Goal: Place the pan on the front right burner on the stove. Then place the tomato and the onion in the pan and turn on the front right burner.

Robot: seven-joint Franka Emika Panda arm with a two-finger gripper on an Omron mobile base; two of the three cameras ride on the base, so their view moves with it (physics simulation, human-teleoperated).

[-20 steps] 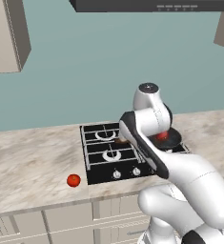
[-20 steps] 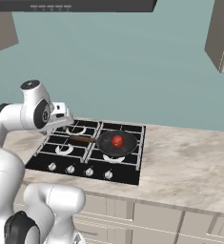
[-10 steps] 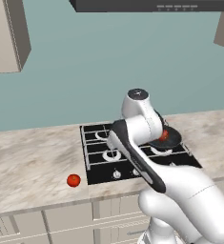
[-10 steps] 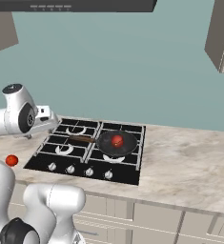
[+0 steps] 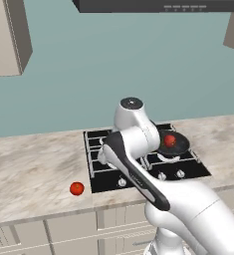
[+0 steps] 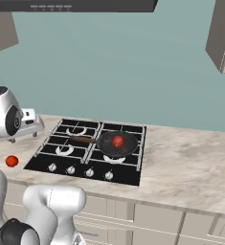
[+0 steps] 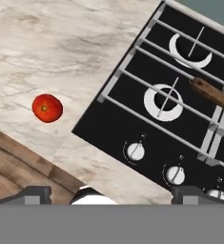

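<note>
**Red tomato alone on the marble, arm swung out over it**

Black and glossy, the stove (image 6: 87, 155) sits in the middle of the right base view, set into a pale marbled counter (image 6: 181, 167). The pan (image 6: 117, 143) rests on the back right burner (image 6: 115, 157), its wooden handle pointing toward the left of the frame across the grates. A round reddish thing (image 6: 117, 140) lies inside the pan, near its centre; I take it for the onion, though at this size I cannot be sure.

The tomato (image 6: 11, 161) is on the counter at the left edge of that view, close to the stove's corner. In the left base view it shows at lower left (image 5: 77, 188), just off the cooktop's front left corner.

The white arm (image 5: 133, 149) reaches from the lower right of the left base view up over the left half of the stove. The gripper (image 7: 111, 193) is seen from the hand view, its two dark tips set far apart at the bottom with nothing between them, so it is spread wide and empty. From there the tomato (image 7: 47, 108) lies at middle left on bare marble, the silver knobs (image 7: 135, 151) at lower right, and the pan handle (image 7: 212, 94) at the right edge. Wood flooring (image 7: 18, 171) shows at lower left.
</note>
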